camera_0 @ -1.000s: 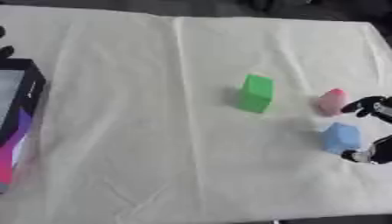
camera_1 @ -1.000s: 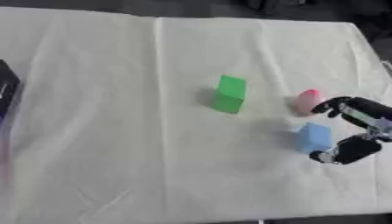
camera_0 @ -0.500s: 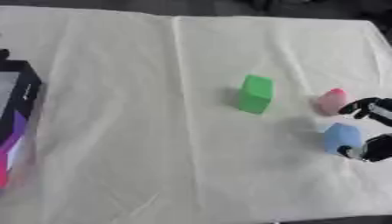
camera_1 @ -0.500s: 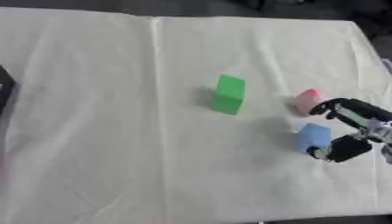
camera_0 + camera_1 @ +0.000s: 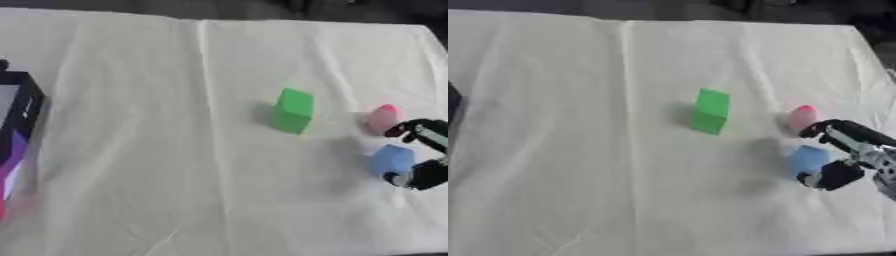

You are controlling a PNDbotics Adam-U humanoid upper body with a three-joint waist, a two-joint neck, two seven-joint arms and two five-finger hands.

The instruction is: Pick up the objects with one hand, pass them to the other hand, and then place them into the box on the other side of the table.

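Note:
A blue block lies on the white cloth at the right. My right hand comes in from the right edge, its fingers curled over the block's far side and its thumb against its near corner. Just beyond the fingers stands a small pink object. A green block stands upright near the middle, apart from the hand. The dark box with purple and white sides sits at the left edge, partly cut off. Only a fingertip of my left hand shows.
The white cloth covers the whole table and is creased lengthwise. A wide stretch of cloth lies between the green block and the box. The table's far edge runs along the top.
The right hand stays around the blue block, its thumb drawn slightly closer to it. The blocks have not moved.

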